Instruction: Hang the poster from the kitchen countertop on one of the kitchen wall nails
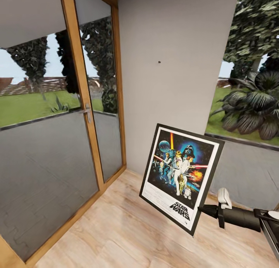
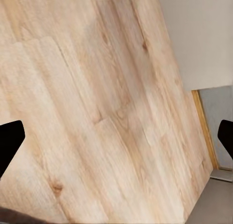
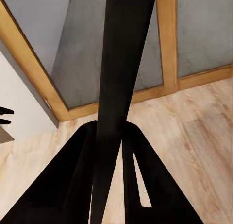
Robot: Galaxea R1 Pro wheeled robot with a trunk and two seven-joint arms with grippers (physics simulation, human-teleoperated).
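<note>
While I look down from the head camera, I see the poster (image 1: 181,177) held up in the air by my right hand (image 1: 201,210), which pinches the frame's lower right edge near the bottom corner. Its long axis runs from top to bottom but leans: the top edge tips to my right and the lower end swings toward my left, so the whole frame sits tilted clockwise. The printed face looks toward me. I can read "STAR WARS" in the black logo near the bottom edge; the fine print in the white border beside it is too small to read.

On the right wrist camera the frame (image 3: 119,88) appears edge-on as a dark bar, and the 2 black fingers (image 3: 73,185) press against it from both sides.

Behind the poster stands a grey wall (image 1: 174,66) with 1 small dark nail (image 1: 159,61) well above the frame. Wood-framed glass doors (image 1: 83,105) stand to the left, over a pale wooden floor (image 1: 116,237).

My left hand (image 2: 116,136) hangs spread wide over the floorboards (image 2: 97,112), its 2 dark fingertips (image 2: 9,141) far apart and holding nothing.
</note>
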